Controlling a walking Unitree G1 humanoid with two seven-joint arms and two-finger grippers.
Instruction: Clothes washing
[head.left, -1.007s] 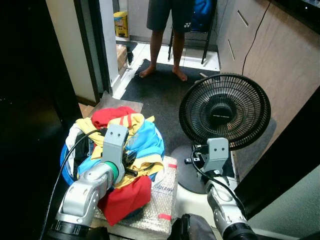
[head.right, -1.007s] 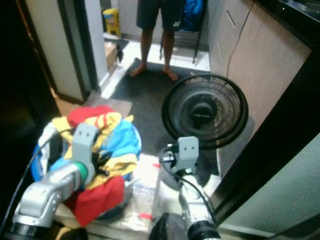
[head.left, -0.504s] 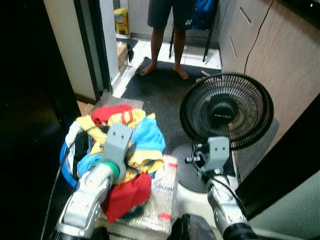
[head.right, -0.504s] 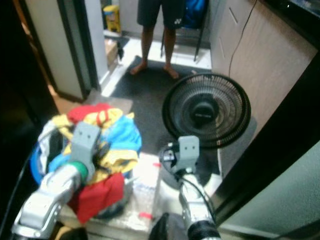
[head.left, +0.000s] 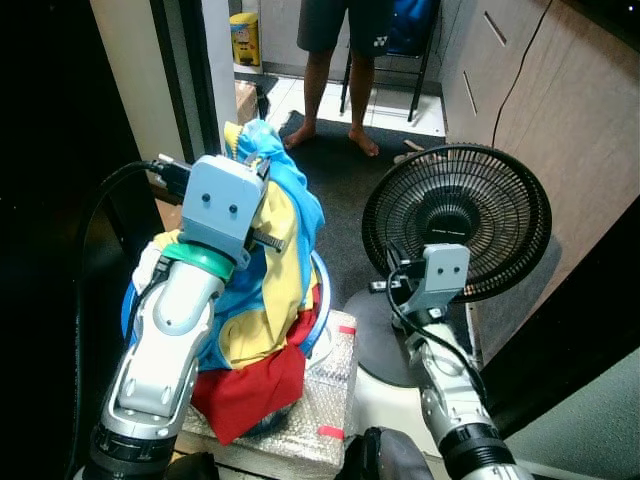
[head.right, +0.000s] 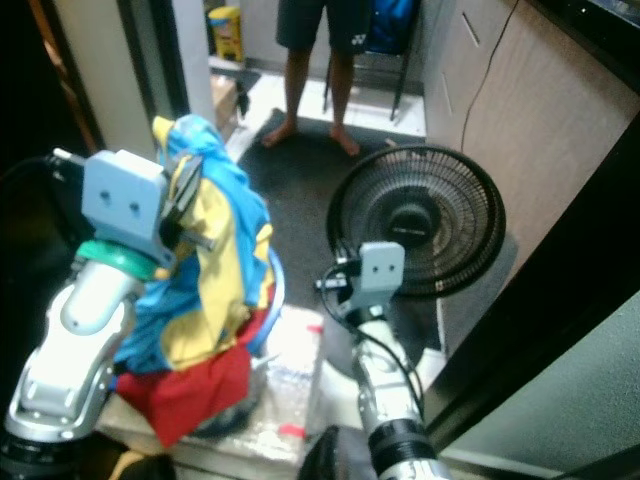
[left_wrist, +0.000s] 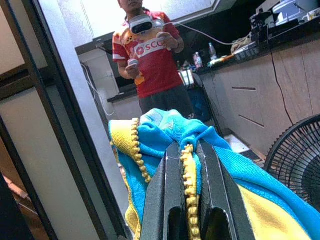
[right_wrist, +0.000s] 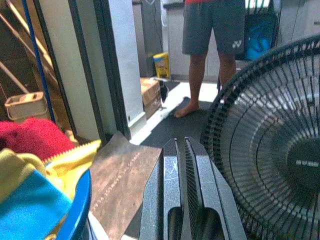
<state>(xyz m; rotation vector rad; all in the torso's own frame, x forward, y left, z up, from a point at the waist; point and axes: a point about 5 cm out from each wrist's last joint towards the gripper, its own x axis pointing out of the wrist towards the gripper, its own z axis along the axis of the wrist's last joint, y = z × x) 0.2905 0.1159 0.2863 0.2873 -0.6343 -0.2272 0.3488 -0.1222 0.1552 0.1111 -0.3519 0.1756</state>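
My left gripper is raised above the laundry basket and shut on the yellow zipper edge of a blue and yellow jacket. The jacket hangs down from the fingers to the pile. A red garment droops over the basket's front, and other clothes are hidden under the jacket. My right gripper is low at the right, shut with nothing in it, just in front of the fan.
The basket rests on a bubble-wrapped box. A black floor fan stands right of it. A person stands barefoot on the dark mat ahead. A door frame is at left, cabinets at right.
My left arm has risen from the pile and pulled the blue and yellow jacket up with it. The right arm has risen a little.
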